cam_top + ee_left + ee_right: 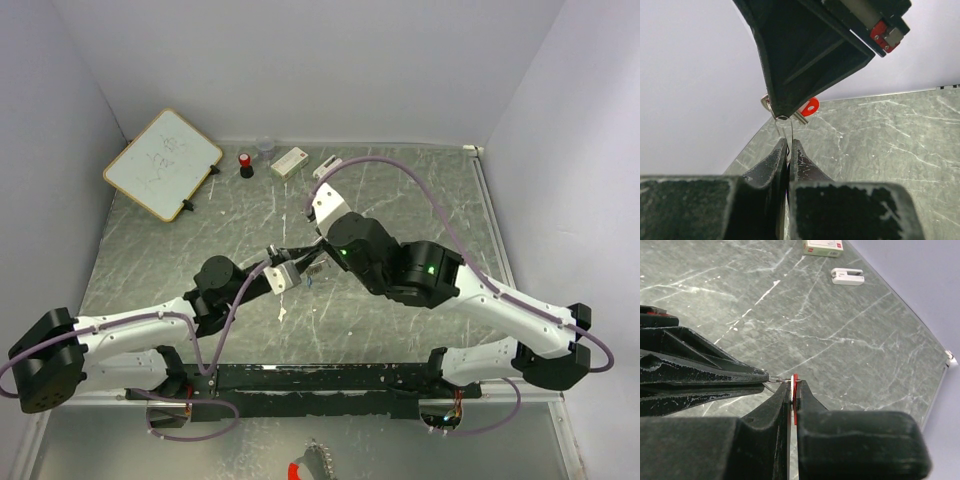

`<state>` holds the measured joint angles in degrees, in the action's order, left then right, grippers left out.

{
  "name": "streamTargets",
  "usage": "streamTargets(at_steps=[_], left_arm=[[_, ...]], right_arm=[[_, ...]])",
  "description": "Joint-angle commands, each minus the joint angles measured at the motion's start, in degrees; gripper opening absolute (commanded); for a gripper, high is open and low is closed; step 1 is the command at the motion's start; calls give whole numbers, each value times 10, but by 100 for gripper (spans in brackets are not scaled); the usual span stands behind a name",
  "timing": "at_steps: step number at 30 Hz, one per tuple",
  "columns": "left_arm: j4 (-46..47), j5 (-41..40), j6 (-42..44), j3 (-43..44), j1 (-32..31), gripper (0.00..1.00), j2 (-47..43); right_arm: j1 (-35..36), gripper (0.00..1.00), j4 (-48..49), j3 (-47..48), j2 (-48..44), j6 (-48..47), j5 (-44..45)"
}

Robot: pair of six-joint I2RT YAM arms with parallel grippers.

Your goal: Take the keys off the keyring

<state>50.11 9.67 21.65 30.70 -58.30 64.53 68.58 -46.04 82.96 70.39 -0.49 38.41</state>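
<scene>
So both arms are reaching in from the near edge and meeting over the middle of the grey-green marbled table (430, 200), a bit left of centre, and everything is coming down to one tiny gap. The left gripper (788, 146) is coming in from the near left with its fingers pinched almost together on the thin silvery wire keyring (783, 130), which is sticking out past its tips toward the far right. The right gripper (794, 388) is reaching across from the right, also squeezed narrow, and it's gripping the flat red plastic head of the small red key (810, 106) edge-on between its pads. The key is lying right of the ring with its metal shank pointing back left at the wire, so the two sets of fingertips are practically nose to nose with only a little metal loop bridging them. My read is the next pull is going to run along that left-right line, and both arms are about equally close. The whole bundle looks to be hanging well above the surface. I can't make out the blue key for sure, it's too small. Way out at the far edge a white box (289, 160), a red-capped black cylinder (245, 165) and a wood-framed whiteboard (162, 163) are sitting well apart from all this.
</scene>
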Motion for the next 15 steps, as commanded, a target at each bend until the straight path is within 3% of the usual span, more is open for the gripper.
streamTargets(at_steps=[1,15], left_arm=[[-34,83,2,2,-9,7,-17],[-86,137,37,9,-9,7,-56]], right_arm=[[-5,0,53,-5,-31,-13,-27],[-5,0,49,-15,-29,-37,-82]])
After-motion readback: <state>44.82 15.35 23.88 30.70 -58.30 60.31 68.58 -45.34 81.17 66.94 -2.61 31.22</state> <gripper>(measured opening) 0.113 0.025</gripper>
